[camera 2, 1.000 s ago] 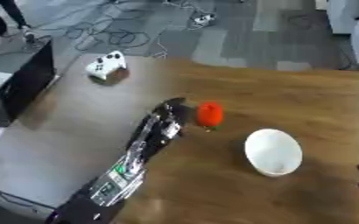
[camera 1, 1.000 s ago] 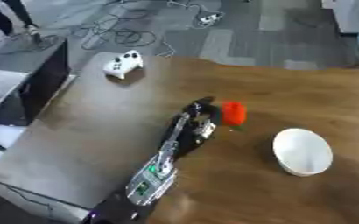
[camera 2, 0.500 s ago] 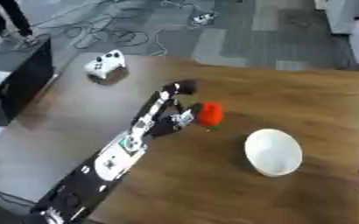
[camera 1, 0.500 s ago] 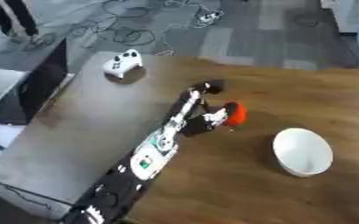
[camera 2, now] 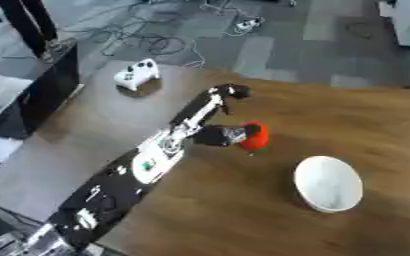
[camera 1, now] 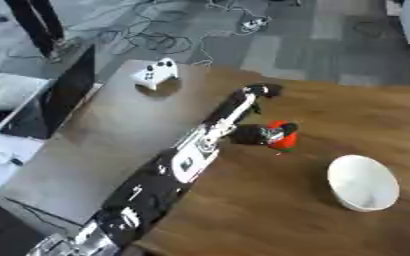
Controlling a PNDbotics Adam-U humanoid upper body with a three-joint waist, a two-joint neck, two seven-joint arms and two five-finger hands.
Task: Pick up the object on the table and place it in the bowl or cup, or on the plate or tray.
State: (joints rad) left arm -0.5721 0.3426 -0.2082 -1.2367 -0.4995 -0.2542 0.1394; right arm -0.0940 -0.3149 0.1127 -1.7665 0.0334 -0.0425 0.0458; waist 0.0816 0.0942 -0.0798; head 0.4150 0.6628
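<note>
**Left hand at the red object, bowl not yet reached**

Item: our left hand (camera 1: 248,134), at frame centre, at the end of a black and silver arm that comes in from the lower left. Its fingers are spread open, the thumb over the red object (camera 1: 284,137); we judge the hold not yet made.

Item: the red object, small and rounded, on the wooden table (camera 1: 270,210) just right of the hand and not yet touched. It has not left the surface.

Item: the white bowl (camera 2: 328,183), lower right, well apart from hand and object, nothing in it.

Status: the grasp, the lift, the carry toward lower right and the release into the bowl remain.

Item: right hand, not shown.

Item: a white game controller (camera 2: 134,74), upper left, untouched.
</note>
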